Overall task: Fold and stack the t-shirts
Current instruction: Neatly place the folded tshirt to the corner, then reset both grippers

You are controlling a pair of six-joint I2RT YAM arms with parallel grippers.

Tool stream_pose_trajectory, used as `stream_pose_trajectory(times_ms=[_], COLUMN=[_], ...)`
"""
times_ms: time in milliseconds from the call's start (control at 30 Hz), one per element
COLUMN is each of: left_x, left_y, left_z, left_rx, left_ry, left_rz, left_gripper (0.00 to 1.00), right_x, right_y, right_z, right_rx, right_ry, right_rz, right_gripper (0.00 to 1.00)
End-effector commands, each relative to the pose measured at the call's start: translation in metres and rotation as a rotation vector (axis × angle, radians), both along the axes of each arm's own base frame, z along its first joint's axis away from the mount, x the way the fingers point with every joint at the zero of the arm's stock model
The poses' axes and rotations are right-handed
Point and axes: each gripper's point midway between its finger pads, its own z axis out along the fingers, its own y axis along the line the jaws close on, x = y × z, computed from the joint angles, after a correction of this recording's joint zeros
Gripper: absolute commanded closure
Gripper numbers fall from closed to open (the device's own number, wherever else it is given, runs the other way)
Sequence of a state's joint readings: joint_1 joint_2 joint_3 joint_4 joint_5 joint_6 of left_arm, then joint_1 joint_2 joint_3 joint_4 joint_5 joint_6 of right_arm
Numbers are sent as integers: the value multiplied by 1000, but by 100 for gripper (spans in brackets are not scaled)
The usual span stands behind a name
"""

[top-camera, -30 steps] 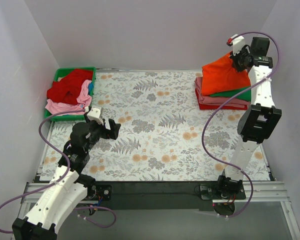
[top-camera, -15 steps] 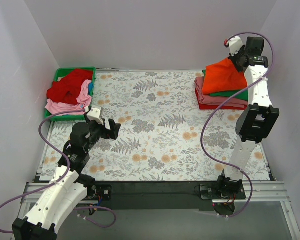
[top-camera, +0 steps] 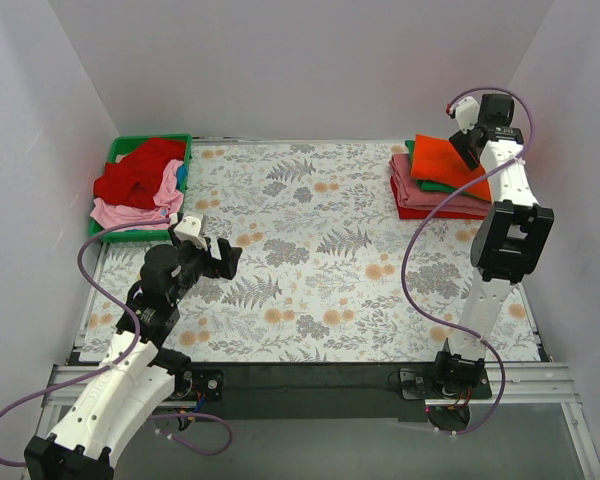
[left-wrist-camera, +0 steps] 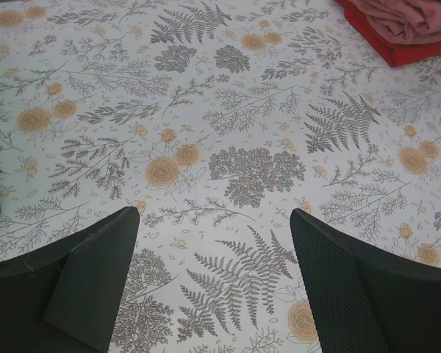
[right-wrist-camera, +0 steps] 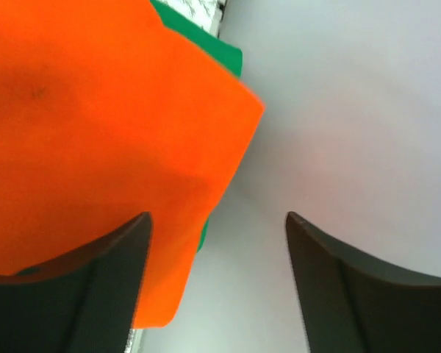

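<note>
I see the bright orange folded cloth shirt point(top-camera: 448, 160) lying on top of the stack at the far right corner of the flower-patterned counter point(top-camera: 310, 270). Under it sit a green shirt point(top-camera: 432, 185), a dusty pink shirt point(top-camera: 420, 192) and, at the bottom, a red shirt point(top-camera: 430, 212). The right arm point(top-camera: 508, 180) reaches over the stack's far edge, close to the wall. Its jaws are spread and are not pinching the orange cloth beneath them. The left arm point(top-camera: 130, 365) hangs over the near left part of the counter, its jaws spread wide above the pattern. In the green plastic tray point(top-camera: 115, 152) at the far left, a dark red shirt point(top-camera: 135, 175) and a light pink shirt point(top-camera: 130, 212) lie heaped, unfolded.
</note>
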State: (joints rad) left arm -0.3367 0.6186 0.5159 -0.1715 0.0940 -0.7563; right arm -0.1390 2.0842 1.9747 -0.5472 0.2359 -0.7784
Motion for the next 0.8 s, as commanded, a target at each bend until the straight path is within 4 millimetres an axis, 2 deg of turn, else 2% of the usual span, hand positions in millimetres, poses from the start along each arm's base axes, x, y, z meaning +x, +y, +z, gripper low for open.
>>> stream_pose_trajectory(times_ms=[0,133,200,233,267,333,367,400,433,467,500,533,567,600,633,667,700,733,767], left_x=[0,0,0,0,0,-1,0,0,1,4,6,6,9,13,15,17,20,21,25], left_y=[-4,-5,-4,-4,-4,-3,-4,-5,-2,-2,-2,2,2,1,7,8,6,10,15], left_z=[2,2,5,5,9,9,14,19,18,30,34,32,53,48,50,53,64,67,79], left_rx=[-11,-10,-11,-11,-16,-17,-30,-43,-45,-79,-88,-89,-136,-141,-137,-142,-171,-182,-208], left_ry=[-13,-7,-13,-15,-17,-12,-13,-12,13,22,39,78,72,116,134,145,144,154,143], left_rz=[-21,-25,-21,-20,-17,-13,-12,-6,17,37,50,86,110,127,168,180,189,214,241], left_gripper=[17,17,17,17,17,17,17,17,16,15,14,13,12,7,7,7,6,2,2], right_x=[4,7,7,10,-1,-4,-17,-25,-33,-54,-65,-75,-92,-96,-102,-117,-117,-121,-132], right_y=[-4,16,34,47,84,109,124,148,161,184,194,201,209,211,210,205,201,195,183], right_z=[29,45,53,63,66,68,70,74,78,82,87,88,91,94,94,88,96,97,94], right_rx=[-73,-70,-27,14,142,232,291,385,437,524,566,604,643,664,668,652,629,627,598], right_ry=[-93,-128,-137,-156,-123,-119,-99,-94,-93,-82,-81,-78,-79,-99,-111,-118,-177,-205,-256], right_rz=[-49,-8,24,71,163,256,291,388,435,530,565,588,615,603,593,555,543,496,431], right_gripper=[18,15,15,15,15,15,15,15,13,12,11,10,2,2,1,2,2,2,2])
